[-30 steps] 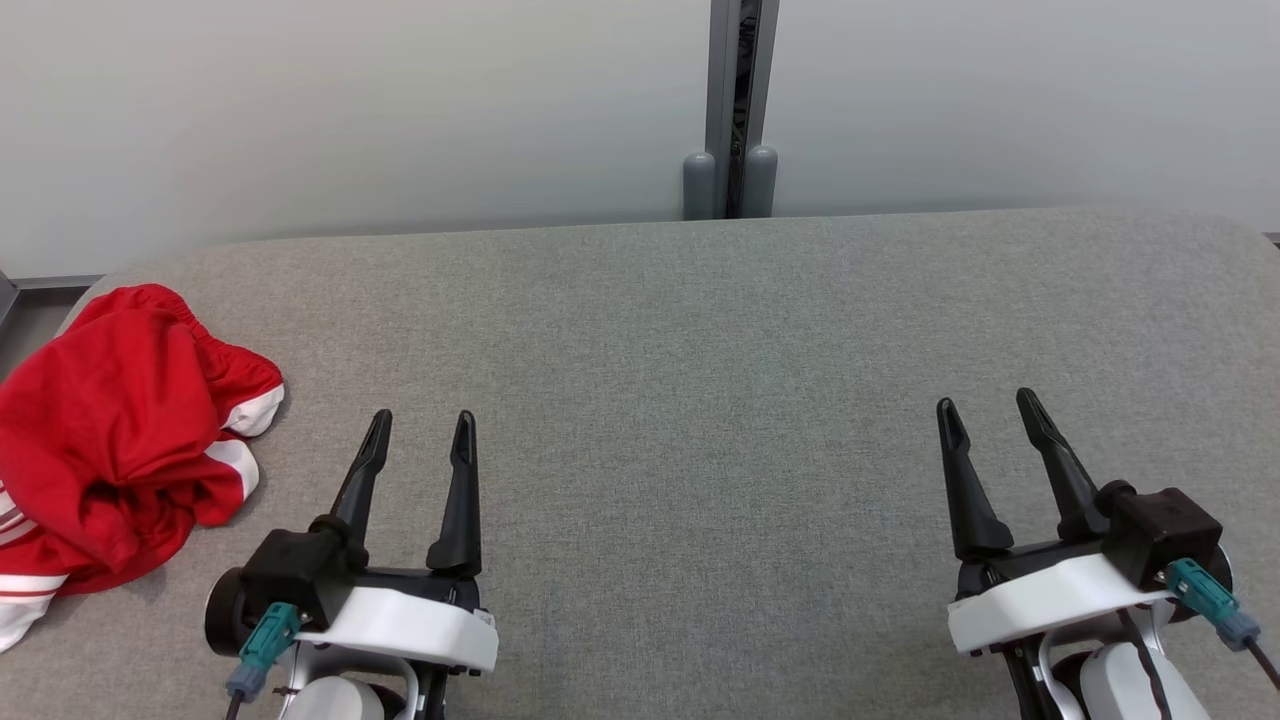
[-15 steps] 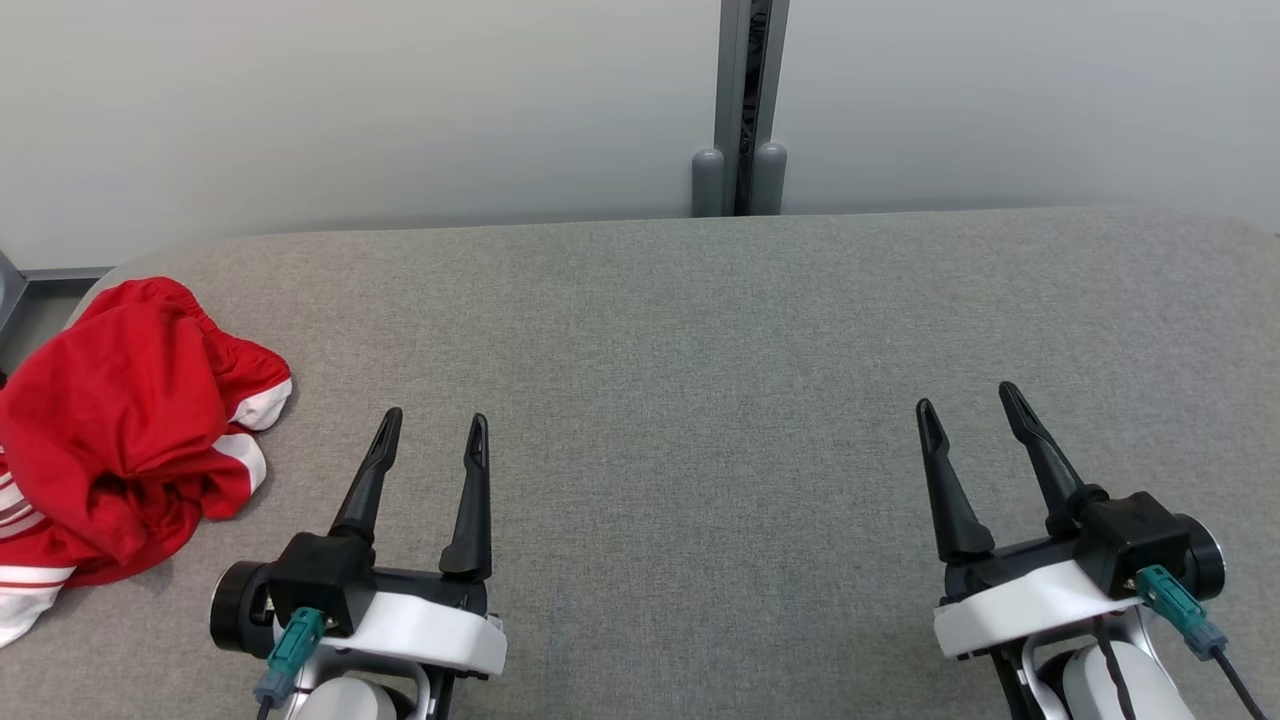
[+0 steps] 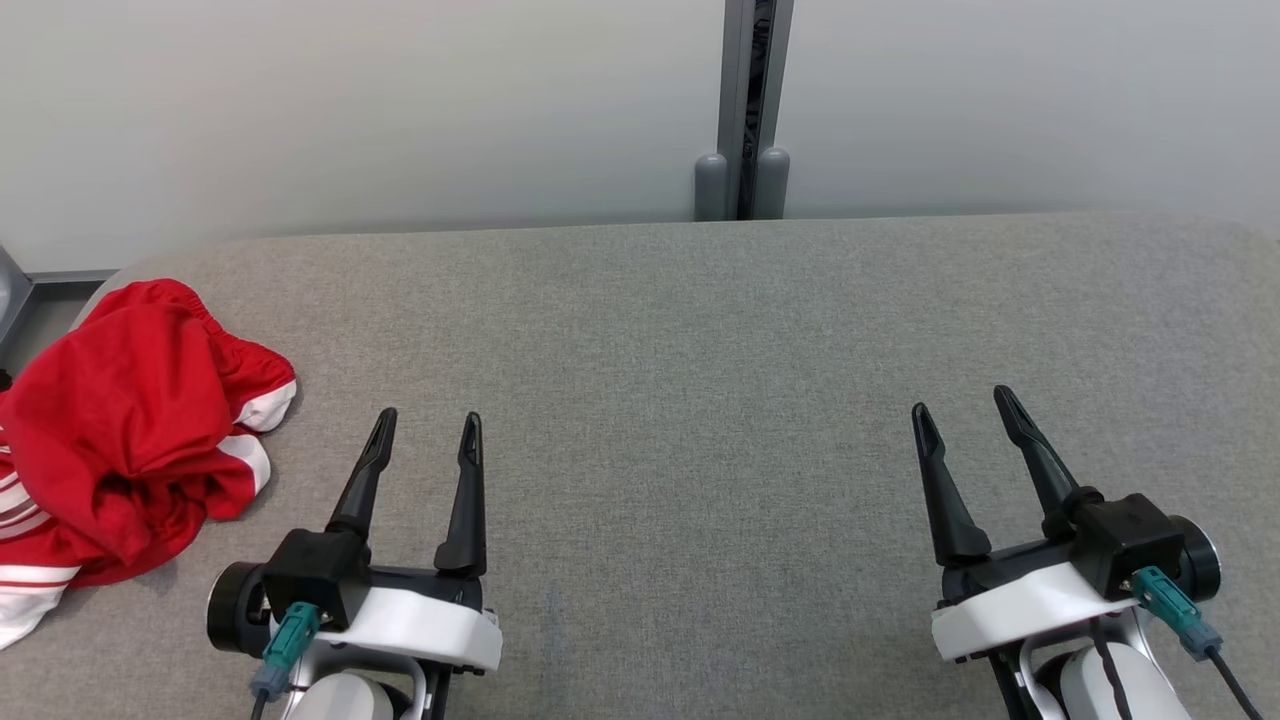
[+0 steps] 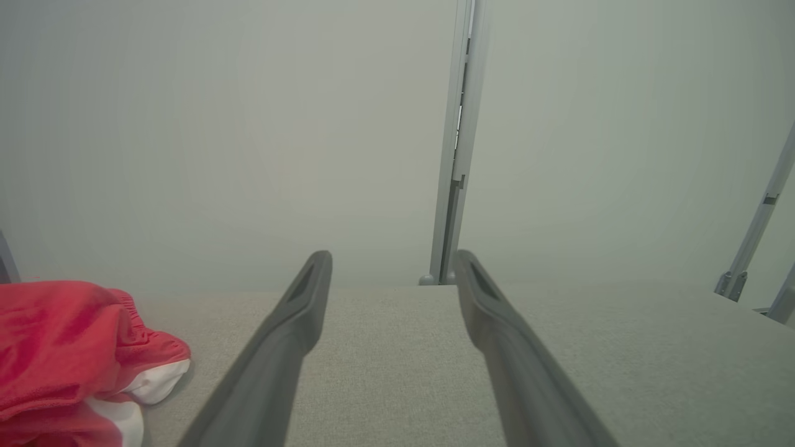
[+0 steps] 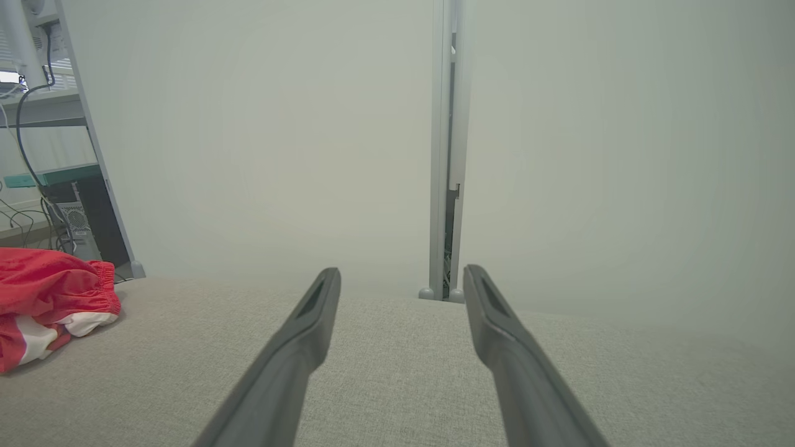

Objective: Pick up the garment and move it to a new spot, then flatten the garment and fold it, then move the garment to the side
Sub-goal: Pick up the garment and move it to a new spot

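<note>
Your left gripper [image 3: 429, 415] and right gripper [image 3: 960, 400] each carry two long tapered black fingers [image 3: 464, 490], a black block [image 3: 318, 575], a white wrist shell [image 3: 420, 625] and a teal cable plug [image 3: 290, 630].

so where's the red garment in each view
head: garment far left, mid-height
left wrist: garment in lower left corner
right wrist: garment at left edge, below middle
landmark: grey post, upper centre in all three
</note>
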